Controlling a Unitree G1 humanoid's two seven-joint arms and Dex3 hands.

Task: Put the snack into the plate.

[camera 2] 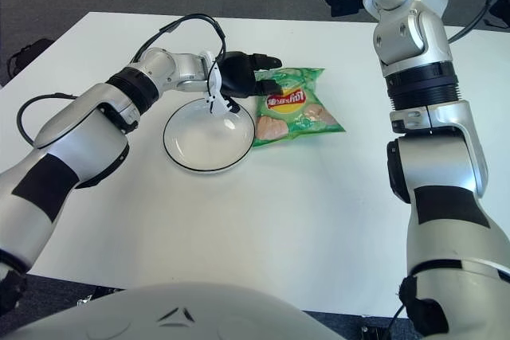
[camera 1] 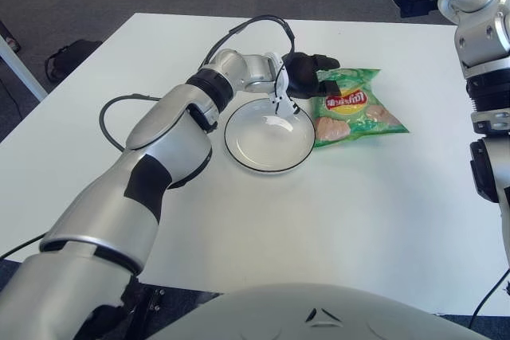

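Snack bag, green chips packet, lies flat on the white table, just right of the plate, its lower-left edge touching or overlapping the plate rim. Not in the plate. Left hand is at the bag's upper-left corner, above the plate's far rim, black fingers clamped on that corner. Right hand is in view, raised at the table's right edge, well apart from the bag.

A white table carries a plate and snack bag.
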